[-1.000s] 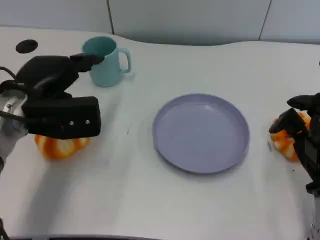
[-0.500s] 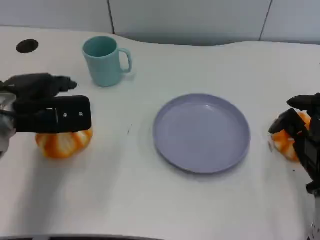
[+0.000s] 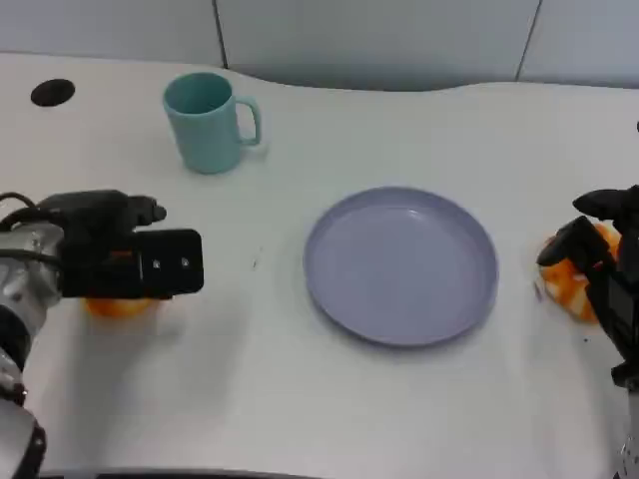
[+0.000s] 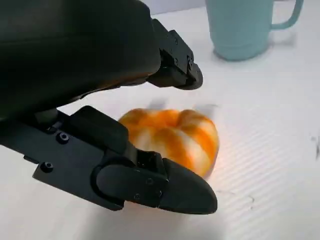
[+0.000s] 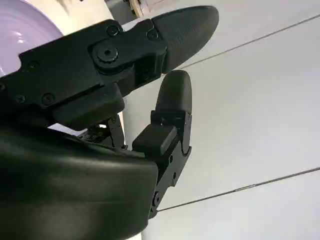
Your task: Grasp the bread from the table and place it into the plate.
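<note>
my left hand (image 3: 125,261) hovers low over the bread (image 4: 172,136), fingers apart around it, not gripping. my right hand (image 3: 604,274) sits beside the plate (image 3: 401,265); its grip i cannot tell.

White table (image 3: 399,419), plain all over, with one small black round spot (image 3: 52,92) near its far left corner. Light purple plate (image 3: 401,264), one colour, no pattern. Blue-green mug (image 3: 205,122), same colour on cup and handle. Bread (image 4: 172,136) striped orange and creamy white, like a little pumpkin. Second orange and white bread (image 3: 571,284) at the table's right edge. Black left hand (image 3: 125,261) on a shiny silver arm (image 3: 25,284), with tiny pale dots on its black shell. Black right hand (image 3: 604,274). Pale grey wall (image 3: 379,40) behind, crossed by thin dark lines.
</note>
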`<action>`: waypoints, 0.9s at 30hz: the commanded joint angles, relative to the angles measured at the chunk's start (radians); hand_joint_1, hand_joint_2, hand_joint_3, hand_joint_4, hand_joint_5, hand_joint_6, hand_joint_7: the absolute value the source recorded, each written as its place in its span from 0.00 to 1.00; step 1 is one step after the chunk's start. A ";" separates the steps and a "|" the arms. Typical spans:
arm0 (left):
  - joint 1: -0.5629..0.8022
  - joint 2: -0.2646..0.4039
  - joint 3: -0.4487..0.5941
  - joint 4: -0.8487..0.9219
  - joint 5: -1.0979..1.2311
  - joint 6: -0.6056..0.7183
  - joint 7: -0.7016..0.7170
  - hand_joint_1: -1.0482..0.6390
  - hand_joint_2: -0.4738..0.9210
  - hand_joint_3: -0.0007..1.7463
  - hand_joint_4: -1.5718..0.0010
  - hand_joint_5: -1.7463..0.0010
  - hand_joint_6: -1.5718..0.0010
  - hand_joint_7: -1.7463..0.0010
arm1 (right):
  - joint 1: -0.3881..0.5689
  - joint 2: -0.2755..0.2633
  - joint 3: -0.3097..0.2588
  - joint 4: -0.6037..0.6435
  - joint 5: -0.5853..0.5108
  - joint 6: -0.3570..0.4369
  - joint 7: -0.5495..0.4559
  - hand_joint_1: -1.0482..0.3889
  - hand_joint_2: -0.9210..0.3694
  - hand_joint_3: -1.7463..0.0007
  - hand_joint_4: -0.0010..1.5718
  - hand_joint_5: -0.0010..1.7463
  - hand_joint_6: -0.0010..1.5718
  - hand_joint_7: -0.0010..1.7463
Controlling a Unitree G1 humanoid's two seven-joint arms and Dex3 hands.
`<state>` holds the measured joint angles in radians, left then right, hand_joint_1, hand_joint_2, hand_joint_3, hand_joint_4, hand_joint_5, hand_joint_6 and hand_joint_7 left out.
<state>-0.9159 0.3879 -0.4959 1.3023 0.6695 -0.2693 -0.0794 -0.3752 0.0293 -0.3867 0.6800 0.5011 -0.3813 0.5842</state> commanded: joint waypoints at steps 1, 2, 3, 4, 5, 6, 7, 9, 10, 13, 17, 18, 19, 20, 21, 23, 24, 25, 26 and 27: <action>-0.013 -0.002 -0.014 0.030 0.014 0.017 0.017 0.00 1.00 0.18 1.00 1.00 0.99 1.00 | 0.004 -0.012 -0.004 -0.013 0.011 -0.011 0.003 0.37 0.00 0.98 0.39 1.00 0.45 0.62; -0.014 -0.003 -0.015 0.031 0.014 0.017 0.017 0.00 1.00 0.18 1.00 1.00 0.99 1.00 | 0.004 -0.012 -0.004 -0.013 0.011 -0.011 0.003 0.37 0.00 0.98 0.39 1.00 0.45 0.62; -0.014 -0.003 -0.015 0.032 0.014 0.017 0.018 0.00 1.00 0.18 1.00 1.00 0.99 1.00 | 0.004 -0.012 -0.004 -0.013 0.011 -0.011 0.003 0.37 0.00 0.98 0.39 1.00 0.45 0.62; -0.014 -0.003 -0.016 0.032 0.014 0.017 0.018 0.00 1.00 0.18 1.00 1.00 0.99 1.00 | 0.004 -0.012 -0.004 -0.013 0.011 -0.011 0.003 0.37 0.00 0.98 0.39 1.00 0.45 0.62; -0.014 -0.003 -0.016 0.032 0.013 0.017 0.018 0.00 1.00 0.18 1.00 1.00 0.99 1.00 | 0.004 -0.012 -0.004 -0.013 0.011 -0.011 0.003 0.37 0.00 0.98 0.39 1.00 0.45 0.62; -0.014 -0.003 -0.016 0.033 0.013 0.017 0.019 0.00 1.00 0.18 1.00 1.00 0.99 1.00 | 0.004 -0.012 -0.004 -0.013 0.011 -0.011 0.003 0.37 0.00 0.98 0.39 1.00 0.45 0.62; -0.015 -0.004 -0.017 0.034 0.014 0.020 0.016 0.00 1.00 0.18 1.00 1.00 0.99 1.00 | 0.004 -0.012 -0.004 -0.013 0.011 -0.011 0.002 0.37 0.00 0.98 0.39 1.00 0.45 0.62; -0.016 -0.005 -0.018 0.036 0.014 0.024 0.013 0.00 1.00 0.18 1.00 1.00 0.99 1.00 | 0.004 -0.011 -0.004 -0.013 0.011 -0.010 0.001 0.37 0.00 0.98 0.39 1.00 0.45 0.62; -0.018 -0.012 -0.002 0.046 -0.001 0.049 -0.003 0.00 1.00 0.18 1.00 1.00 0.99 1.00 | 0.004 -0.013 -0.003 -0.015 0.009 -0.009 -0.001 0.37 0.00 0.98 0.39 1.00 0.45 0.62; -0.010 -0.037 0.084 0.059 -0.082 0.113 0.031 0.12 0.98 0.03 0.87 0.88 0.83 0.96 | 0.007 -0.012 -0.001 -0.022 0.013 0.002 0.003 0.37 0.00 0.98 0.39 1.00 0.45 0.61; -0.012 -0.044 0.115 0.059 -0.106 0.134 0.024 0.14 1.00 0.01 0.77 0.77 0.67 0.96 | 0.014 -0.012 0.003 -0.029 0.003 -0.003 -0.005 0.37 0.00 0.98 0.39 1.00 0.45 0.61; -0.012 -0.045 0.118 0.060 -0.107 0.137 0.018 0.14 1.00 0.01 0.75 0.76 0.65 0.96 | 0.016 -0.012 0.004 -0.032 0.002 -0.003 -0.006 0.36 0.00 0.97 0.39 1.00 0.45 0.61; -0.018 -0.045 0.118 0.063 -0.108 0.150 -0.019 0.14 1.00 0.01 0.73 0.75 0.64 0.96 | 0.018 -0.011 0.003 -0.036 0.004 0.000 -0.009 0.36 0.00 0.98 0.39 1.00 0.45 0.61; -0.024 -0.046 0.112 0.065 -0.102 0.164 -0.048 0.15 1.00 0.02 0.69 0.75 0.62 0.96 | 0.018 -0.010 0.002 -0.039 0.007 0.005 -0.010 0.36 0.00 0.98 0.39 1.00 0.45 0.61; -0.028 -0.046 0.108 0.066 -0.098 0.174 -0.068 0.15 1.00 0.04 0.67 0.76 0.59 0.97 | 0.019 -0.010 0.002 -0.042 0.009 0.009 -0.011 0.36 0.01 0.98 0.39 1.00 0.45 0.61; -0.030 -0.047 0.104 0.066 -0.093 0.177 -0.076 0.16 1.00 0.04 0.62 0.80 0.54 0.97 | 0.019 -0.012 0.003 -0.042 0.007 0.007 -0.009 0.36 0.00 0.98 0.38 1.00 0.45 0.61; -0.029 -0.047 0.105 0.065 -0.093 0.175 -0.072 0.17 1.00 0.03 0.55 0.83 0.49 0.98 | 0.019 -0.012 0.003 -0.041 0.006 0.005 -0.008 0.36 0.00 0.98 0.38 1.00 0.45 0.61; -0.025 -0.048 0.112 0.062 -0.097 0.168 -0.046 0.17 0.99 0.02 0.51 0.84 0.46 0.98 | 0.019 -0.012 0.003 -0.040 0.007 0.004 -0.007 0.37 0.00 0.98 0.38 1.00 0.45 0.61; -0.022 -0.049 0.116 0.060 -0.100 0.163 -0.027 0.18 0.97 0.01 0.47 0.83 0.42 0.97 | 0.018 -0.012 0.002 -0.038 0.007 0.003 -0.007 0.37 0.00 0.98 0.38 1.00 0.45 0.61; -0.017 -0.050 0.117 0.057 -0.099 0.152 0.011 0.18 0.96 0.01 0.45 0.83 0.40 0.97 | 0.018 -0.012 0.002 -0.037 0.007 0.003 -0.006 0.37 0.00 0.98 0.38 1.00 0.45 0.61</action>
<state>-0.9496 0.3377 -0.3858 1.3564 0.5748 -0.1007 -0.1162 -0.3673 0.0300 -0.3824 0.6457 0.5000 -0.3765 0.5781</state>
